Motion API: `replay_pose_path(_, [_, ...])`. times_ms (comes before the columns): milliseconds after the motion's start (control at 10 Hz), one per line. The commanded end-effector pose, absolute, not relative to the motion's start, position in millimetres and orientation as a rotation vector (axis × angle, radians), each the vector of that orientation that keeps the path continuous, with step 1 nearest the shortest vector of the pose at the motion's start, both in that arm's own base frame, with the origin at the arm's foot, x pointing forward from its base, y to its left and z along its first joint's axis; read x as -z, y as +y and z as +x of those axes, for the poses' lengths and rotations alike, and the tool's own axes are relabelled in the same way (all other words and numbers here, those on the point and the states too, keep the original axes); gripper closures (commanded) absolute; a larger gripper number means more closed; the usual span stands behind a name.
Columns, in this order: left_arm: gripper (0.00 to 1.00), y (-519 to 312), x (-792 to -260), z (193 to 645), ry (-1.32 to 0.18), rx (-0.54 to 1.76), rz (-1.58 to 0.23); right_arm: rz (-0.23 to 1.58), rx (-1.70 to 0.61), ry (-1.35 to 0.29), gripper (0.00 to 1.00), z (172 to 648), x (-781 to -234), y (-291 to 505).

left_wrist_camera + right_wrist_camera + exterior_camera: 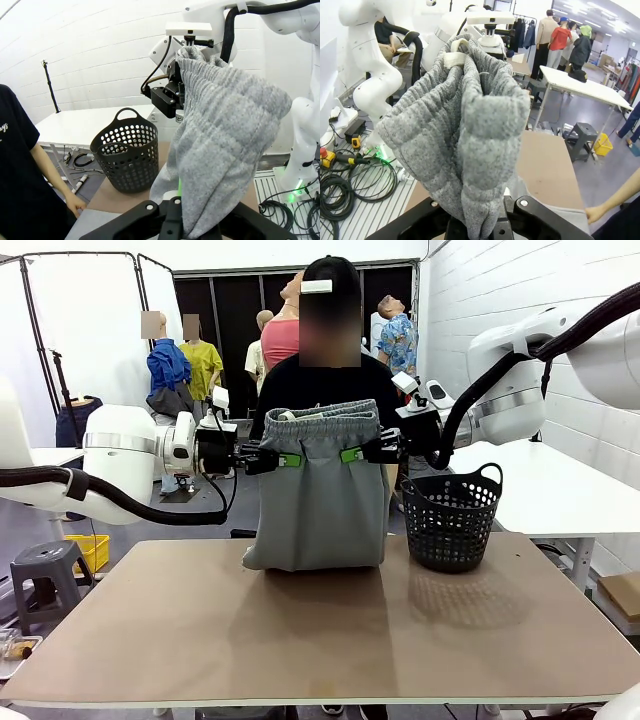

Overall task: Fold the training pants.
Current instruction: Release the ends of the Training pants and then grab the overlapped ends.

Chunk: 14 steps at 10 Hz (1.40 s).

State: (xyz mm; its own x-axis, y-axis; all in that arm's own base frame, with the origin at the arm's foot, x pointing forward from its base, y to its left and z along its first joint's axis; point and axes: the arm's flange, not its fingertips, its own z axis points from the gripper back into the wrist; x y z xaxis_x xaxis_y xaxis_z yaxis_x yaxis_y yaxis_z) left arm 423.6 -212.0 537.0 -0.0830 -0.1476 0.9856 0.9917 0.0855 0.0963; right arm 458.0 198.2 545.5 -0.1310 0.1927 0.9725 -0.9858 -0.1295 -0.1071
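Looks roughly midway. Holds the training pants (pixel 318 502) up over the far counter (pixel 300 640), left gripper (pixel 288 459) and right gripper (pixel 352 454) jaws clamped on the waistband sides, hem apparently touching down. Seemingly doubled already; laying flat and final fold left.

training pants (pixel 318 502): soft light grey cloth, matt; up close a flecked, slightly fuzzy knit, puckered at the gathered waistband
drawstring (pixel 455 59): pale cloth cord, matt
basket (pixel 450 515): black plastic pierced with round holes, faint sheen on the rim
table (pixel 320 640): smooth brown board top, satin enough to carry dim reflections
left gripper (pixel 285 458): matt black hard casing, green pads that look rubbery
right gripper (pixel 352 453): same black casing and green pads
left arm (pixel 120 455): smooth glossy white shell, black cable hose
right arm (pixel 510 380): same glossy white shell
wall (pixel 520 290): white-painted brick, matt, ridged joints
stool (pixel 45 575): grey plastic, dull
shirt (pixel 310 385): black cloth, matt
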Motion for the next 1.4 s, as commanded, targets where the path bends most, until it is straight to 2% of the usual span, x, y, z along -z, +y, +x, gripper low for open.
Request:
replay_pose_path(0, [1.0, -213.4, -538.3, 423.1, -1.208, 1.271, -0.994, 1.099, -1.452, -1.104, 1.0, 456.0, -544.7, 199.0])
replay_pose_path(1300, [1.0, -213.4, -538.3, 423.1, -1.208, 1.271, -0.994, 1.099, -1.452, -1.104, 1.0, 456.0, -544.7, 199.0])
